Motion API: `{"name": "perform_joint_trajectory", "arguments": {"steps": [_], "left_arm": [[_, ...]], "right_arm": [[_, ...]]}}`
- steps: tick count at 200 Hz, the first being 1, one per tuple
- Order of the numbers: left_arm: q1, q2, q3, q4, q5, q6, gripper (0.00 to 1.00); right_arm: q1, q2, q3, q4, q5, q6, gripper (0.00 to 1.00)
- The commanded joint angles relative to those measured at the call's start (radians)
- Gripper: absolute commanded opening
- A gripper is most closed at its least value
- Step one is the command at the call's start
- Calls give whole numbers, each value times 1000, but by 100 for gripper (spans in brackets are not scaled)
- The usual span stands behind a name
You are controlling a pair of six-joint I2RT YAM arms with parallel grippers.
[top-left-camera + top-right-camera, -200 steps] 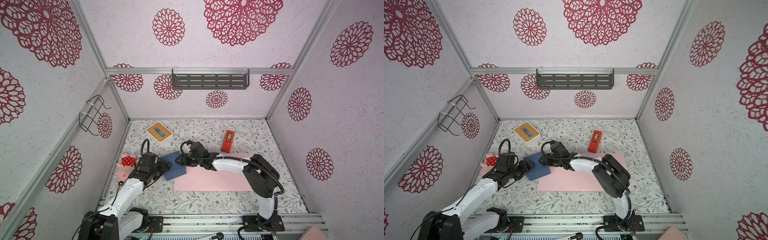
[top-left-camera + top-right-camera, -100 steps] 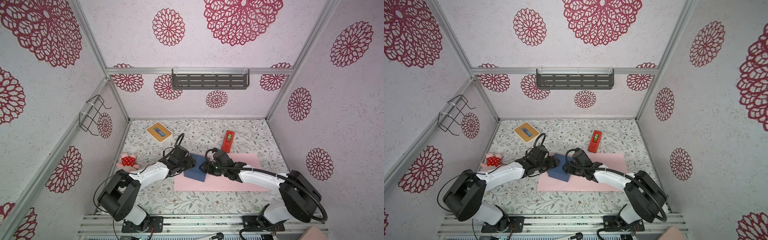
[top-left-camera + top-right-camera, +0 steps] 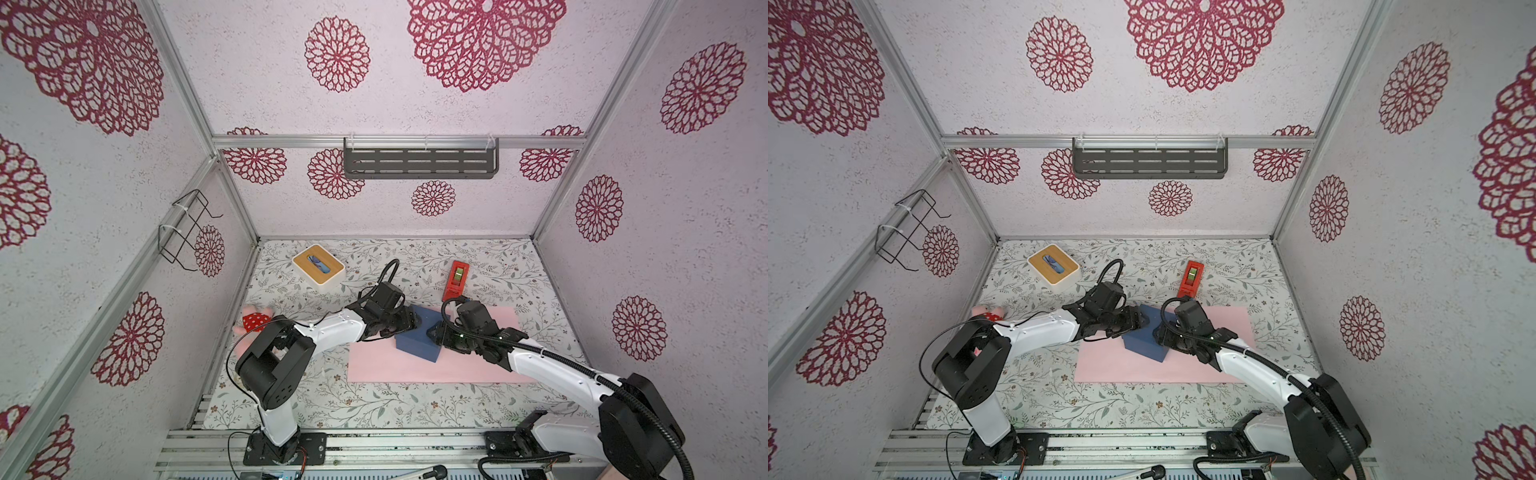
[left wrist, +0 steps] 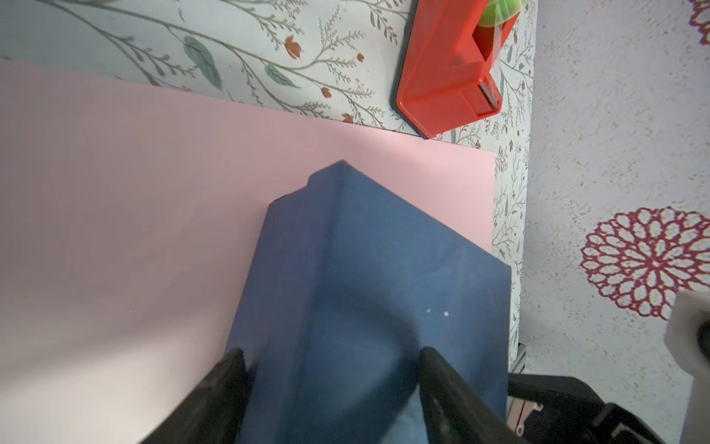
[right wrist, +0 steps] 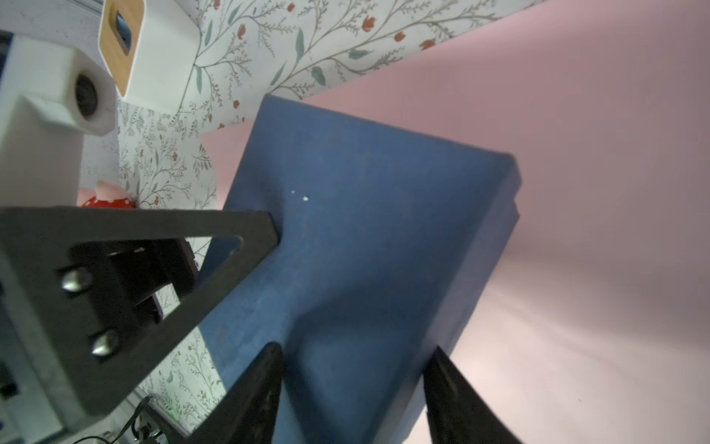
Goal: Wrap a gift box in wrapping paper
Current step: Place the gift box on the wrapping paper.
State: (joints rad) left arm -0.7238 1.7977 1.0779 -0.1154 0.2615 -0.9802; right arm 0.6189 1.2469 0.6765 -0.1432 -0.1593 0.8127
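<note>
Leaf-printed table covering (image 3: pixel 374 399) underneath, rosette-patterned walls all round. At centre, on the left end of the large, thin, pale pink sheet of wrapping paper (image 3: pixel 457 370): the plain matte navy-blue gift box (image 3: pixel 417 340), turned askew to the sheet's edges. Resting or held just clear, cannot tell.

Clasped from opposite sides: left gripper (image 4: pixel 328 355) with jaws spread wide over one corner, right gripper (image 5: pixel 351 351) likewise over another, fingers of both against the blue faces.

Likely trouble: an uneven release twisting the box further off square, or dragging and creasing the sheet beneath. Off-centre placement could also leave too little paper on one side.

Squarish and flat, lidded with a slight rim, two tiny white specks on top, otherwise unmarked.

Further out: red tape dispenser (image 3: pixel 456 279) just past the sheet's far edge, white box with wooden slotted top (image 3: pixel 318 269), red spotted soft toy (image 3: pixel 254 321).
</note>
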Motion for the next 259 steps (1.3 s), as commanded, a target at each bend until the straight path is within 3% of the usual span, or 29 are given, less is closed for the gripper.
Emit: {"name": "perform_joint_trajectory", "arguments": {"steps": [1, 61, 94, 135, 180, 209, 259], "left_arm": [[-54, 20, 43, 63, 157, -9, 72], [-54, 33, 79, -28, 220, 34, 72], [-38, 16, 103, -124, 216, 88, 76], [81, -121, -5, -120, 151, 126, 81], [319, -228, -122, -142, 20, 265, 78], [436, -159, -102, -165, 30, 432, 77], [460, -17, -38, -154, 58, 636, 77]], "right_arm": [[-16, -14, 23, 43, -75, -68, 60], [-102, 17, 9, -6, -74, -138, 66], [-146, 6, 19, -78, -48, -186, 78], [-263, -72, 47, -195, -22, -280, 91], [-387, -57, 45, -143, -54, -317, 92], [-416, 36, 46, -112, -83, -332, 90], [-499, 88, -12, -64, -120, -342, 88]]}}
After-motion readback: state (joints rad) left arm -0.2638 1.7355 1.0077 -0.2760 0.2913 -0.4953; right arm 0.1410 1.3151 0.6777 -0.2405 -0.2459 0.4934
